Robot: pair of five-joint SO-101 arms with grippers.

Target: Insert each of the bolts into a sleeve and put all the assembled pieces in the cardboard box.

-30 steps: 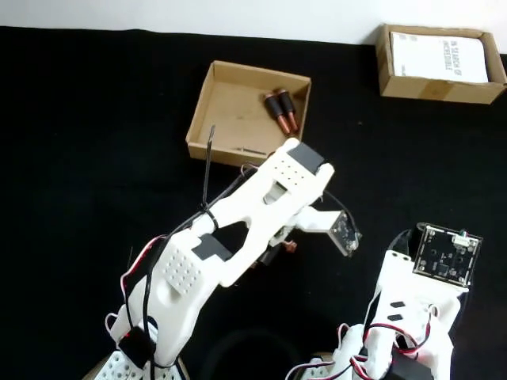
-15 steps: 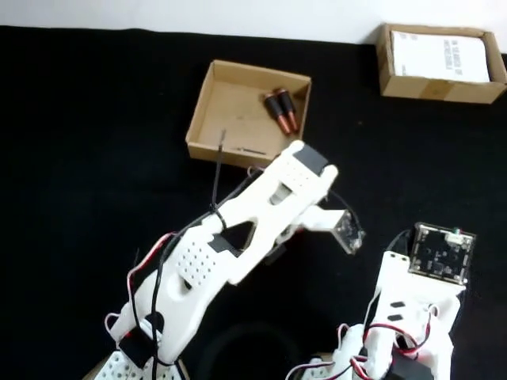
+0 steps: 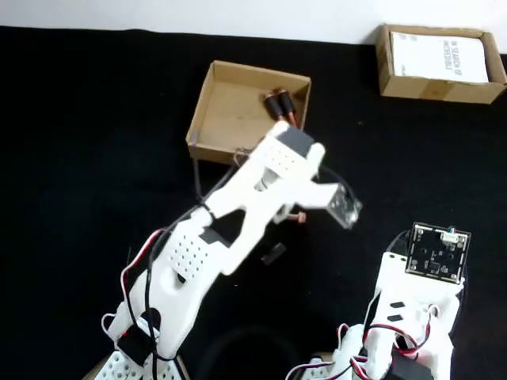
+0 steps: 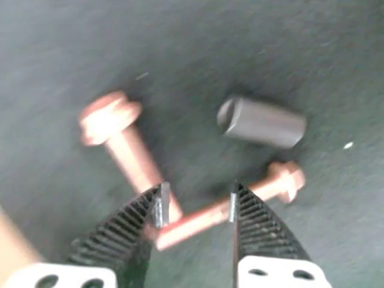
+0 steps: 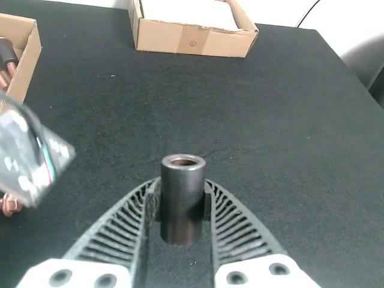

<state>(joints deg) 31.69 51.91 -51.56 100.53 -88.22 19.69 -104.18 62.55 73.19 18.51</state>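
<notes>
Because the right pincer (image 5: 182, 207), nearest the arms' bases, was pinching an upright sleeve (image 5: 183, 180) with its bore facing up, the trouble I foresaw lay in the mating. A crosswise bolt (image 4: 282, 180) sat skewed across the left pincer (image 4: 197, 204), its head just beside the loose sleeve (image 4: 261, 122). Whether that pincer was pinching the bolt or merely straddling it, I could not tell. Taken at such a slant, the shank would likely meet the bore off-axis. It could then jam at the lip or knock the upright sleeve askew. A second bolt (image 4: 117, 129) lay close against the first, so a squeeze might nudge it or catch both.

Seen from above, the right arm (image 3: 420, 309) was folded back at the 5 o'clock corner. The left arm (image 3: 238, 222) rose from 7 o'clock and stretched toward 1 o'clock, its wrist bent down over the black counter (image 3: 95, 158), with the loose sleeve at 6 o'clock of that wrist. Beyond it, at 12 o'clock, the cardboard box (image 3: 198, 119) held two assembled pieces (image 3: 279, 104) in its 2 o'clock corner. A second box (image 3: 396, 83) holding a paper sheet stood farthest off, at 2 o'clock.
</notes>
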